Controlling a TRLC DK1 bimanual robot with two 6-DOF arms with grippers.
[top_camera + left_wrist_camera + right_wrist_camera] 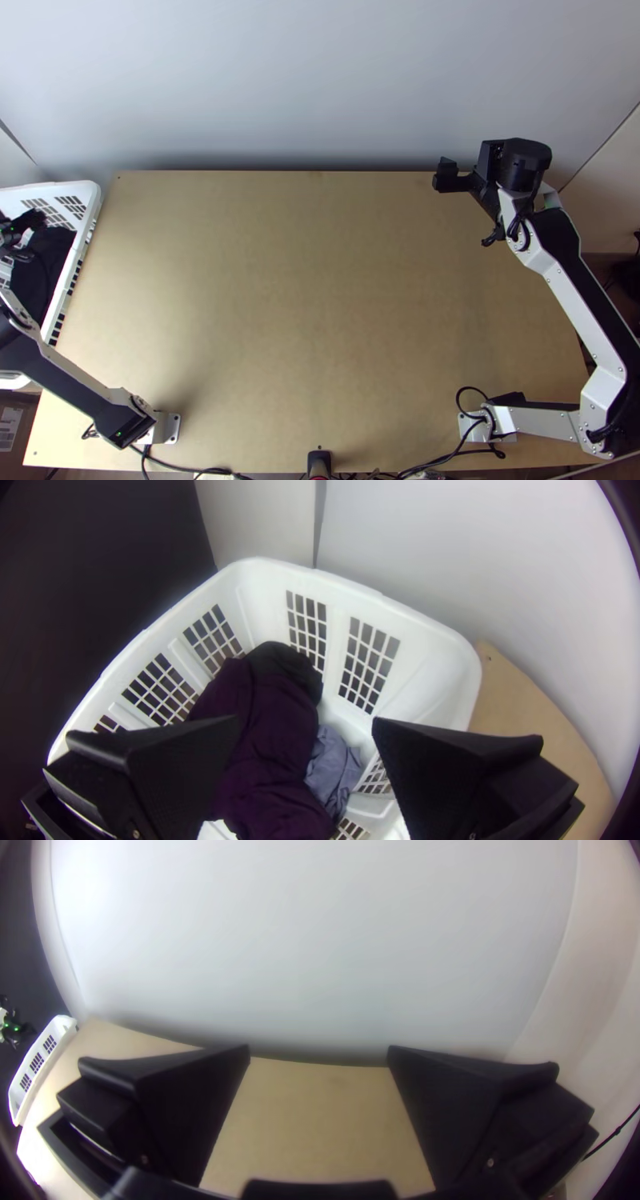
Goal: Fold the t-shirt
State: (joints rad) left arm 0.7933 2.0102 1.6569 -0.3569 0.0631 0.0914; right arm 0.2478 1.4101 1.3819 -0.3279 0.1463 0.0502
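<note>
Picking first: my left claw [305,719] gapes over the laundry basket [257,590] at the table's [320,320] nine o'clock; the purple garment [273,730] inside, likely the t-shirt, wants a lowered pinch. My right claw [319,1047], one o'clock, is wide.

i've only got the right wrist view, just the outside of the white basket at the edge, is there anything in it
Observer: Yes, the basket holds bunched purple cloth and, against it, a smaller blue-grey cloth.
Operator: ok and has the left tool grabbed any of it
Observer: Not that I can see. The left tool is over the basket with its fingers wide apart.
</note>
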